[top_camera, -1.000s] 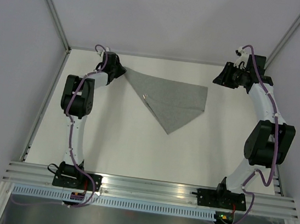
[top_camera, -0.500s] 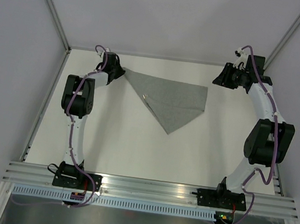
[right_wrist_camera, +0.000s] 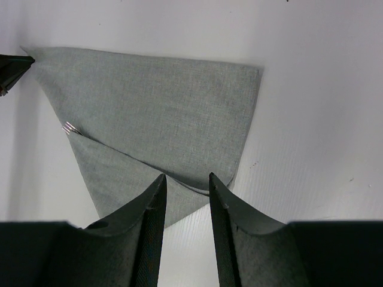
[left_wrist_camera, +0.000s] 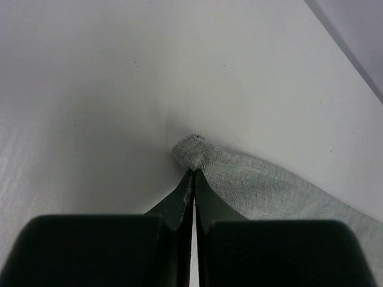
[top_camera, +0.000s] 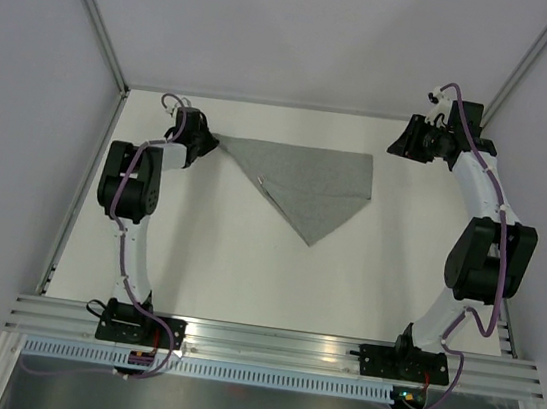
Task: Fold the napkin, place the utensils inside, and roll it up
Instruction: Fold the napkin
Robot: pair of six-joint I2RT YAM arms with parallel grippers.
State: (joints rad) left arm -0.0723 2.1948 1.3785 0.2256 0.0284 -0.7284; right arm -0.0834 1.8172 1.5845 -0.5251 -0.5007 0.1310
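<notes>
On the white table (top_camera: 244, 271) the napkin (top_camera: 306, 184) lies toward the far side, already folded into a rough triangle whose point faces the arms' bases. Its far-left corner is now drawn out into a thin tail that reaches further left than it did a second ago. The left arm has swung leftward, and the left gripper (left_wrist_camera: 192, 174) has gone from partly open to fully closed. Its jaws now pinch that corner of grey cloth, and a small bunched tip sticks out just beyond them. The right gripper (right_wrist_camera: 186, 177) has not changed: its jaws stand well apart with nothing between them, and it hangs off the napkin's far-right corner, looking down on the cloth. The utensils (right_wrist_camera: 70, 127) show only as a few silvery tines peeking from the fold line on the left edge; the rest is hidden under the flap. With fold and cutlery apparently done, this fresh pinch looks like the start of the roll.
</notes>
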